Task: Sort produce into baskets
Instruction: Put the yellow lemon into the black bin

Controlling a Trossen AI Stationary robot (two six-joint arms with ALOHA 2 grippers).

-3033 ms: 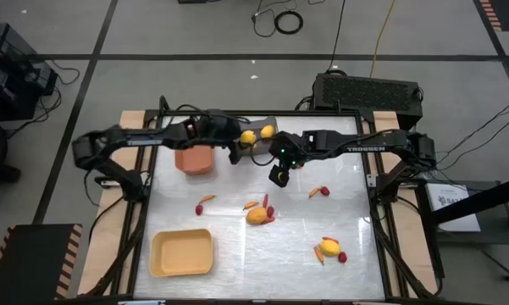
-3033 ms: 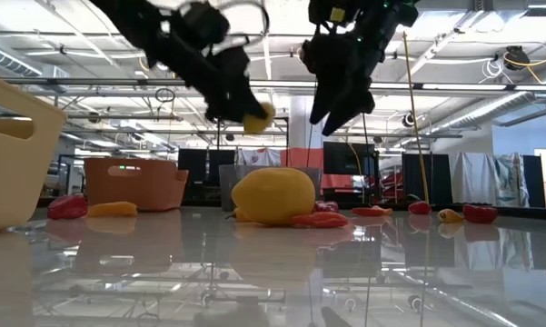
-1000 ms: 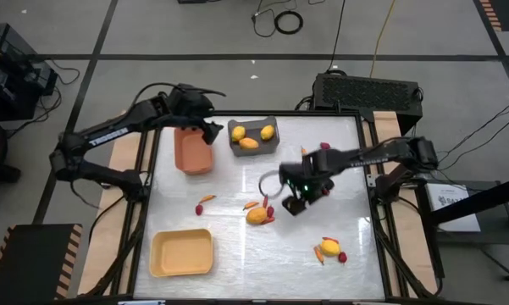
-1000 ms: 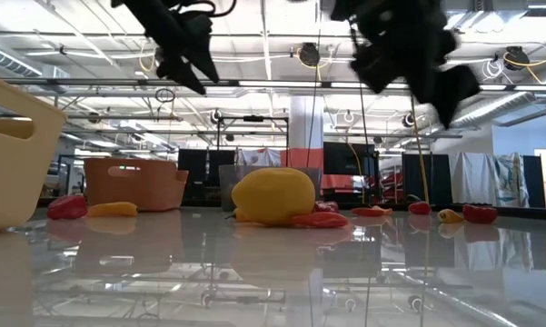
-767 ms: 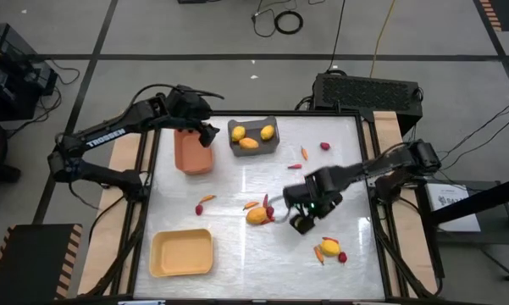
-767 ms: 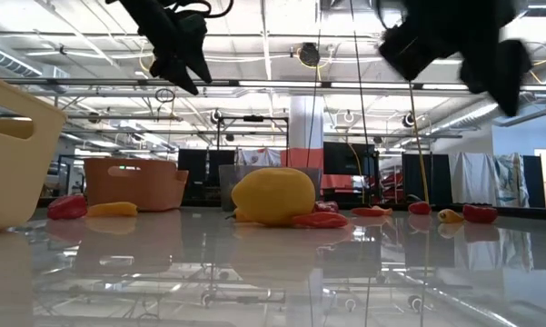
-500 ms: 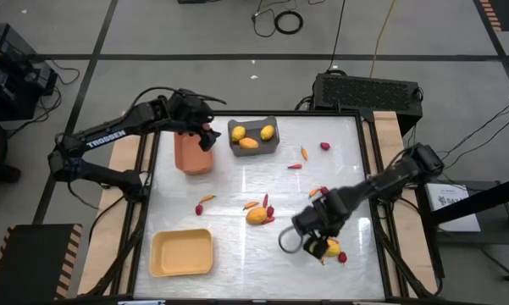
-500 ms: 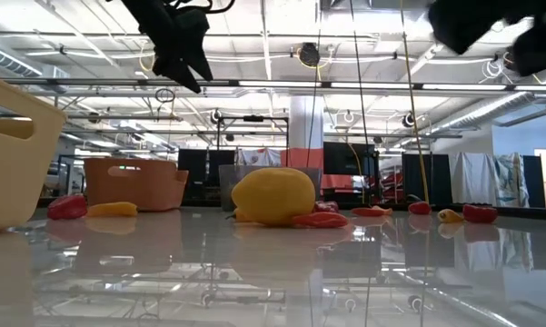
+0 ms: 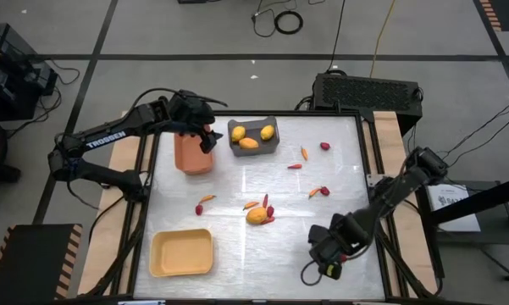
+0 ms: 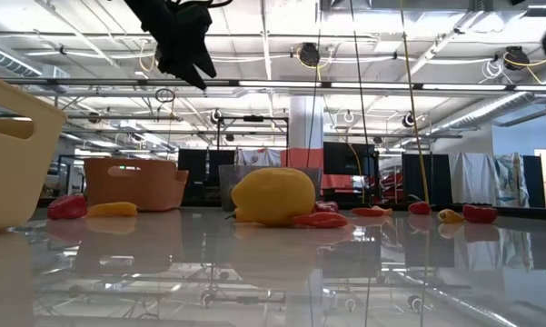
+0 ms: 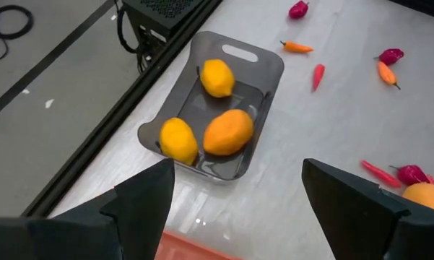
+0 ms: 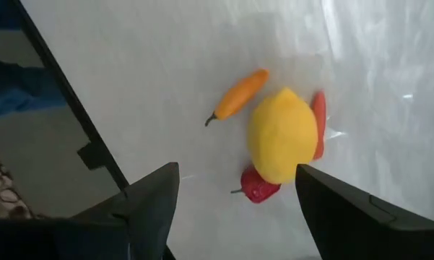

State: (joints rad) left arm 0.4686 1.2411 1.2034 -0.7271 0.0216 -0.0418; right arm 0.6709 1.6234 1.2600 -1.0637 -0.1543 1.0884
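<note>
- Dark grey basket [image 9: 253, 135] at the table's [image 9: 237, 246] far edge holds two lemons [image 11: 218, 77] and an orange, mango-like fruit.
- Left gripper [image 9: 205, 141] hangs over the orange-brown basket [image 9: 192, 157], jaws released and empty.
- Right gripper [image 9: 329, 254], jaws spread, hovers above a lemon [image 12: 282, 135], an orange carrot-like stick [image 12: 238, 94] and what may be a red pepper [image 12: 257, 188].

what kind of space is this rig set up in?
Likely an industrial lab or warehouse-style workshop. The low view shows a high ceiling with exposed beams and strip lights and hanging cables; the high view shows bare concrete floor with tape lines around the framed table.
</note>
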